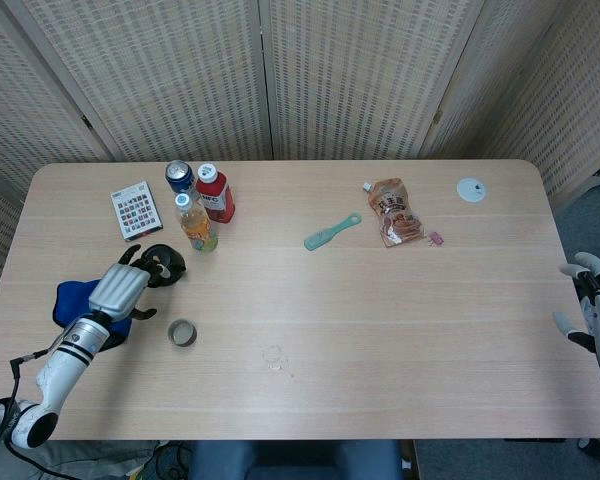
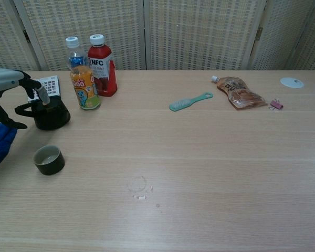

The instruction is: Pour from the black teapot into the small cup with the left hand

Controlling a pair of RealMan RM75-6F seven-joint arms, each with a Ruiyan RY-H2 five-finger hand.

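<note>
While the left hand (image 1: 123, 288) hovers spread at one black teapot (image 2: 51, 114), one small cup (image 2: 48, 159), two bottles and one can stand left on the counter (image 1: 380, 320).

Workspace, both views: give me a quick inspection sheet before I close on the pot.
Surface: wooden table, small wet spot near the front.
Job's things: black teapot upright; small cup in front of it, apart.
Clutter: two bottles, can, card, blue cloth, brush, pouch, clip, white disc.
Hands: left hand over the teapot's handle side, grip not confirmed; right hand open at the table edge.
Cables: black cable along the left arm.
Surroundings: woven screens.
</note>
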